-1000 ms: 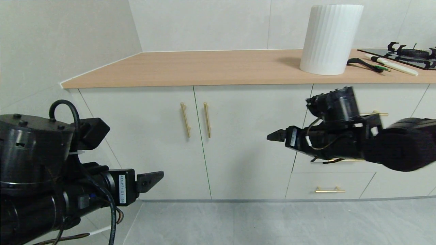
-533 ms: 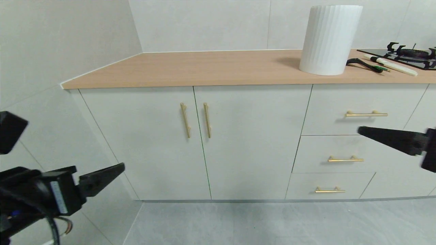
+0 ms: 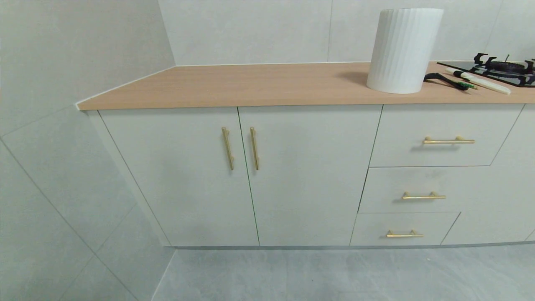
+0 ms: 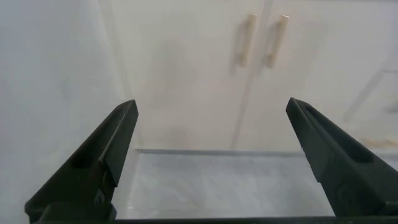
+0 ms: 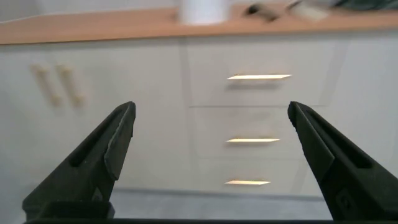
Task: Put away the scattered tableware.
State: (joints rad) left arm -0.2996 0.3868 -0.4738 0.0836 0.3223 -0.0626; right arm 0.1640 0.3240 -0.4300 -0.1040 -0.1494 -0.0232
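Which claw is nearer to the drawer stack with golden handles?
Right, apparently. The right claw points straight at the drawers; the left claw faces the cabinet doors beside them.

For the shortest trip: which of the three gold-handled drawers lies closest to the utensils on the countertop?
The top white drawer, directly under the light wooden countertop; the other two sit below it.

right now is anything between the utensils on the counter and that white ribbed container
Nothing visible does. The utensils lie on the countertop right beside the white ribbed container, on its stove side, nothing else between them. Whether the black-handled one touches its base is unclear.
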